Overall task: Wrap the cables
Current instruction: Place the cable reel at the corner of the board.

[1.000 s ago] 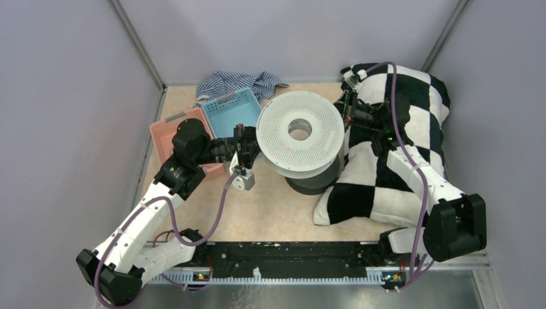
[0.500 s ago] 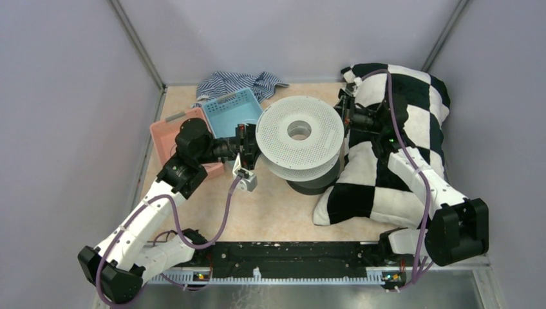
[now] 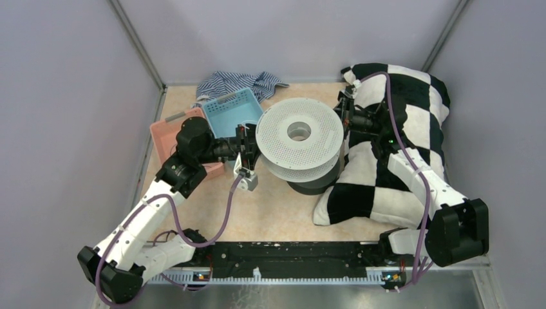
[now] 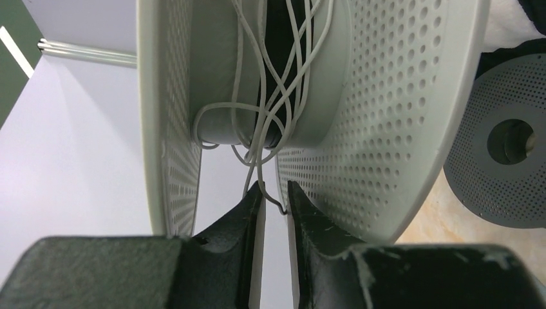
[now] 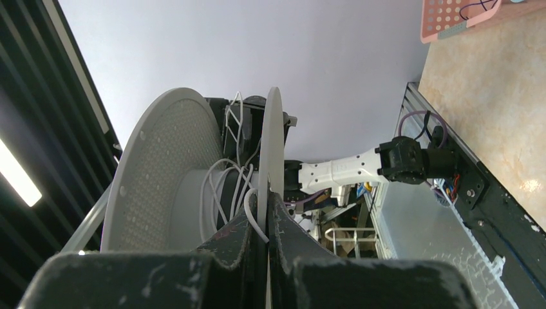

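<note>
Winding step: the perforated spool (image 3: 283,147) is being held above the desk (image 3: 270,212) by its flange in the clamped-shut right end effector (image 5: 267,219). The white cable (image 4: 257,116), looped loosely round the hub, is being let trail through the slightly parted left end effector (image 4: 275,193). Next the tail probably needs re-pinching and carrying round between the flange rims; room is being squeezed by the blue basket (image 3: 232,109) and checkered pillow (image 3: 434,122), so the near desk looks freest.
</note>
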`<move>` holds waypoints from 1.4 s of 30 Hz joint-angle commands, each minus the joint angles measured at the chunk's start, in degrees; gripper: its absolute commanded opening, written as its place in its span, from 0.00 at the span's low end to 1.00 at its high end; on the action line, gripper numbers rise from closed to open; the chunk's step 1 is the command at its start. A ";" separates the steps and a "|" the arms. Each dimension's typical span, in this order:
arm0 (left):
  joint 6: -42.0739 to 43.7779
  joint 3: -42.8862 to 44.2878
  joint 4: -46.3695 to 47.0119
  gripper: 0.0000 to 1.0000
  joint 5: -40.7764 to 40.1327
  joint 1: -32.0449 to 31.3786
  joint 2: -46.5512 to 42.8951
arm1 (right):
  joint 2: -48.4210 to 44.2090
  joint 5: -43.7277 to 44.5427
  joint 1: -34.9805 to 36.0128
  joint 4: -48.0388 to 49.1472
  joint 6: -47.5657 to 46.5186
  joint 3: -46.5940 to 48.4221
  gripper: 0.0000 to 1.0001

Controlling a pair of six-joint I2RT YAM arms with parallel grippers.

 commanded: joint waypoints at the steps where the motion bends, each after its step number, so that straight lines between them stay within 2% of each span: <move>1: 0.92 1.38 -6.16 0.26 0.25 -0.26 0.11 | -2.88 1.41 0.88 3.84 3.87 1.14 0.00; 9: 0.33 1.92 -8.61 0.36 -1.08 -0.23 -0.72 | -2.42 1.61 0.86 4.35 3.95 1.32 0.00; 14: 0.79 1.96 -9.78 0.47 -1.95 -0.27 -1.33 | -2.64 1.70 0.86 4.11 3.87 1.35 0.00; 16: 0.96 2.22 -10.71 0.49 -2.10 -0.25 -1.50 | -2.54 1.80 0.86 3.96 3.72 1.38 0.00; 18: 1.03 2.40 -11.86 0.56 -2.10 -0.22 -1.60 | -2.48 1.93 0.86 3.86 3.61 1.41 0.00; 19: 1.21 2.55 -12.51 0.68 -2.12 -0.18 -1.67 | -2.45 1.92 0.86 3.86 3.60 1.38 0.00; 20: 1.54 2.78 -13.36 0.93 -2.19 -0.21 -1.69 | -2.47 1.98 0.86 3.82 3.56 1.49 0.00; 21: 1.71 2.93 -14.06 0.98 -2.33 -0.21 -1.69 | -2.44 2.05 0.84 3.67 3.48 1.56 0.00; 34: 1.36 2.03 -13.92 0.99 -3.36 -0.16 -2.67 | -2.19 2.36 0.86 2.11 2.47 2.39 0.00; 42: 0.95 1.35 -13.95 0.99 -6.63 -0.21 -4.39 | -1.77 2.86 0.86 2.18 2.47 1.83 0.00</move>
